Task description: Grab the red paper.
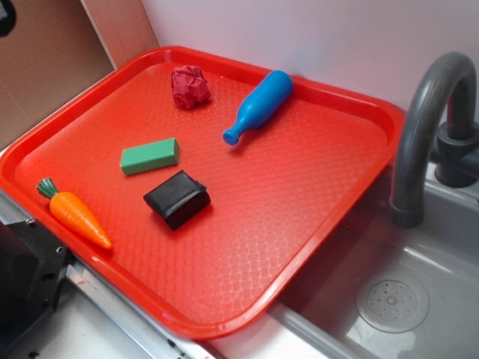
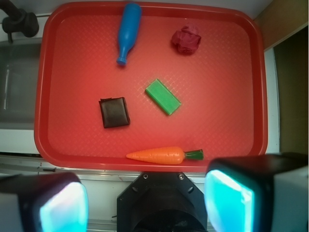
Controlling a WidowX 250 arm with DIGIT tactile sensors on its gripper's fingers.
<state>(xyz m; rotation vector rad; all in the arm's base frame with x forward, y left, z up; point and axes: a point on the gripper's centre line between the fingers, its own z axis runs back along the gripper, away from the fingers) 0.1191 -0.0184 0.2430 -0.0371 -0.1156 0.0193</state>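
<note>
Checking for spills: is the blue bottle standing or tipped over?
Tipped over. The blue bottle lies on its side on the red tray, neck pointing toward the tray's middle.

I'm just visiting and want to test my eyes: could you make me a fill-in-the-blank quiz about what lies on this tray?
1. The red paper lies on the red ____.
2. The blue bottle lies on its ____.
3. Between the crumpled paper and the black block lies a ____ block.
4. The gripper's two fingers stand ____, holding nothing.

Missing words: tray; side; green; apart
</note>
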